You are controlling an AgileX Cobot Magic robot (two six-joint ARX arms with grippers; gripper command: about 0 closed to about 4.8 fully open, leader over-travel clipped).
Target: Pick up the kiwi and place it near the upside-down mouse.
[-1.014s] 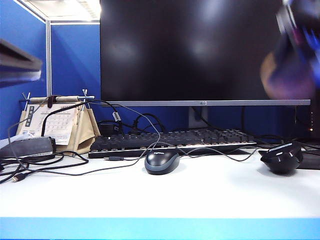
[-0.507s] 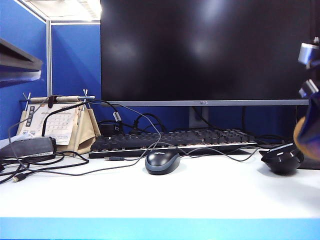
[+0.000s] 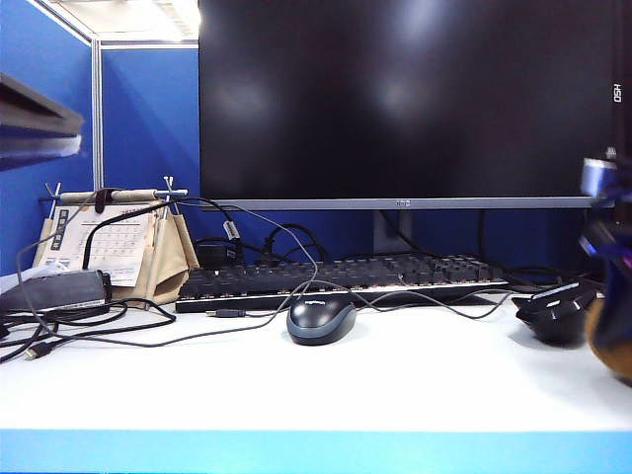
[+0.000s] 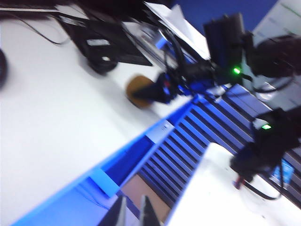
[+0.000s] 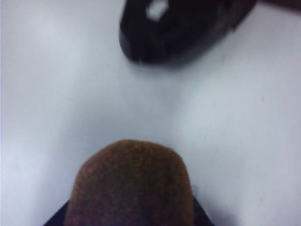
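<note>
Two grippers: right gripper (image 4: 157, 90) clamped on kiwi (image 5: 131, 186), low over desk (image 3: 395, 380)
Mouse (image 5: 181, 28): near kiwi, apart
Left gripper (image 4: 131, 214): off desk's edge, jaws nearly together

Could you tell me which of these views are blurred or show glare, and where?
Exterior view: sharp on the desk, soft glare patches on the dark monitor; the right hand at the edge is blurred. Left wrist view: streaked throughout, the kiwi smeared. Right wrist view: soft, the kiwi too close to focus, the upside-down mouse hazy.
</note>
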